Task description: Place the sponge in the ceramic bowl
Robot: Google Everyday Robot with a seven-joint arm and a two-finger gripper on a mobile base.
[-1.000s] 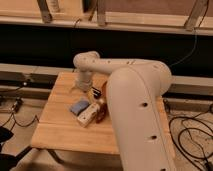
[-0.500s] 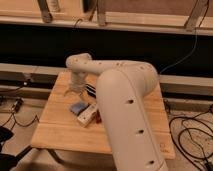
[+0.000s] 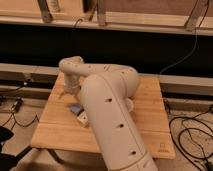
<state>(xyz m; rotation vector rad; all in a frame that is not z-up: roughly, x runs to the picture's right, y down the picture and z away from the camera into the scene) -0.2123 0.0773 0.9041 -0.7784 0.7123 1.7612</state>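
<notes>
Gripper (image 3: pixel 66 93) hangs at the end of the bent white arm (image 3: pixel 107 107), low over the counter (image 3: pixel 57 132) and close to its left edge, not far from the back-left corner. It is open and holds nothing.

Toward the front from it, the sponge (image 3: pixel 76 108) lies flat on the wood as a small blue patch, near the gripper but apart from it. A cream-white oblong thing (image 3: pixel 84 119) sits just beside the sponge on its front side. The ceramic bowl's edge shows just right of the arm, and the bulk of the arm covers the middle of the counter. So the sponge is on the counter, not in a dish.

I judge the step in hand to be getting hold of the sponge. To do that well, the gripper should settle squarely above the pad, press lightly since it looks soft, and close across it on the side away from the cream thing so as not to drag that along. Then it should lift straight up.

The left edge is close, so any sideways nudge there risks pushing the sponge off. Bare wood lies toward the front-left corner and along the right edge, which gives the freest room.
</notes>
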